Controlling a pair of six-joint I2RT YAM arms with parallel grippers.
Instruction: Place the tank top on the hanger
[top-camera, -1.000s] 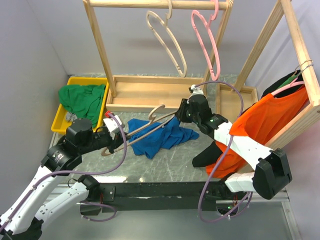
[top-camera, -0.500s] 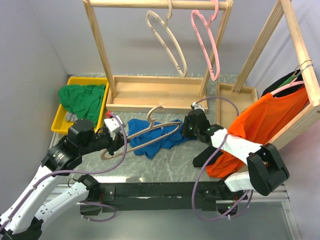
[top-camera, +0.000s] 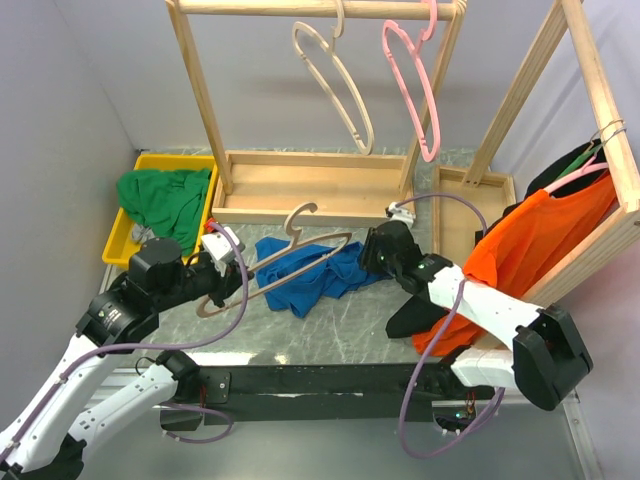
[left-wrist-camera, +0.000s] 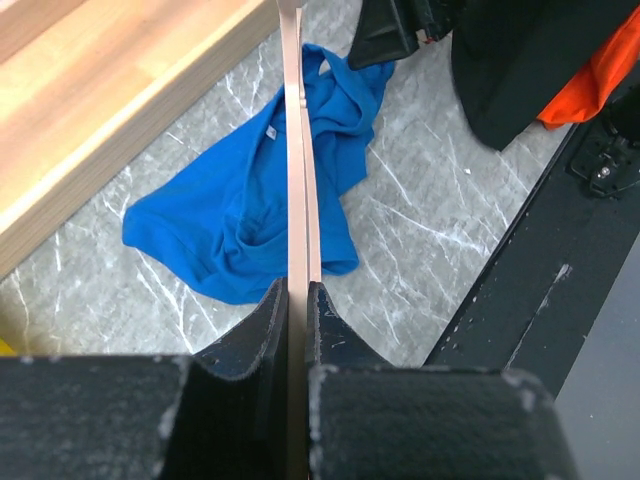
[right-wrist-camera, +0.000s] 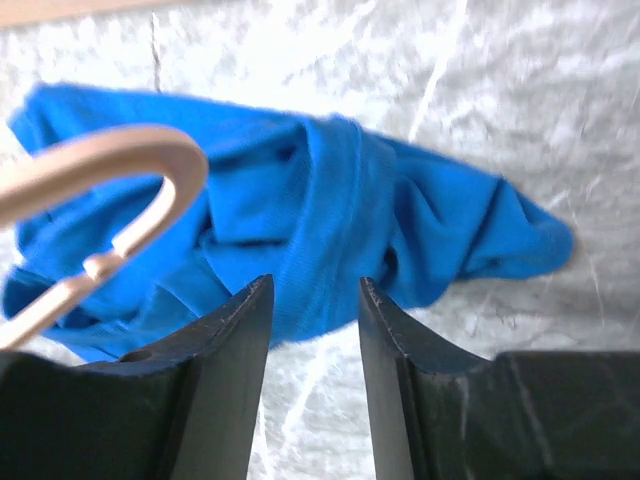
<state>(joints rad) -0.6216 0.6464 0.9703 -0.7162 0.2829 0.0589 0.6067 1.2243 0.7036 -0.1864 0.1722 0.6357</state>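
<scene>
A grey, white-veined marble tabletop (top-camera: 350, 320) sits between plain pale lavender-grey walls (top-camera: 70, 100). At the back stands a light wooden rack (top-camera: 198, 90) on a boxed base; a second wooden frame (top-camera: 598, 80) stands at right. Light is soft and even.

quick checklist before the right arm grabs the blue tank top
1. Left gripper shut on the hanger: ok.
2. Right gripper open: ok, fingers apart.
3. Tank top lined up with the gap: ok, a fold shows between the fingers in the right wrist view.
4. Fingers touching the fabric: cannot tell.
5. Hanger end out of the gap: ok, it sits left of the fingers.
6. Strap or neck opening found: cannot tell, the top lies crumpled on the table.
</scene>
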